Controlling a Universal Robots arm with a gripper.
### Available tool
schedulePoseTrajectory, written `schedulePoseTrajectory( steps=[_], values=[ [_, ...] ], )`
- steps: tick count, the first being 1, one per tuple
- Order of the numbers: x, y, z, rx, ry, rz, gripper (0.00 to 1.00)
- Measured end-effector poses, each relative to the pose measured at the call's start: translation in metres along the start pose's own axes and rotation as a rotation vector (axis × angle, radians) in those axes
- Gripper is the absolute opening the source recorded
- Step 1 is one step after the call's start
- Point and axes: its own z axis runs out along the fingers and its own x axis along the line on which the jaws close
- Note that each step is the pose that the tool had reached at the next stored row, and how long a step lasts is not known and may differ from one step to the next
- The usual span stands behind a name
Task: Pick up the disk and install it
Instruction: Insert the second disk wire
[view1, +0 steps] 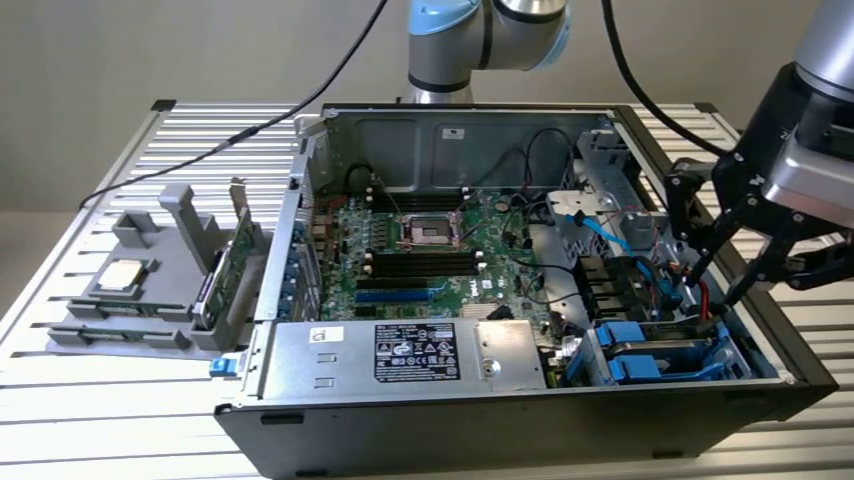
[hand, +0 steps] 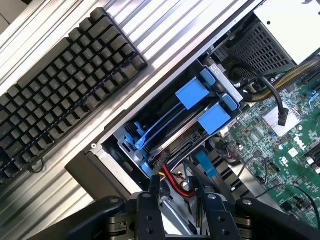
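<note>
On the exterior view's left, a gray holder (view1: 134, 290) keeps a chip (view1: 123, 274) flat and a card upright on the desk (view1: 80, 420). Centre: the open computer case (view1: 534, 420), board exposed. Right: the disk (view1: 663, 352) sits in its blue carrier, low in the drive bay. My fingers (view1: 714, 290) hang just above its cable end, partly apart, gripping nothing.
</note>
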Motion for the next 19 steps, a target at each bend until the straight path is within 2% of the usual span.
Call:
schedulePoseTrajectory(
  steps=[7,14,19],
  values=[
    [0.001,0.0002,0.0000,0.0172,-0.0160,0.044,0.37],
    [0.006,0.0044,0.0002,0.0242,-0.0229,0.061,0.37],
    [0.013,0.0105,0.0004,0.0357,-0.0341,0.062,0.37]
  ],
)
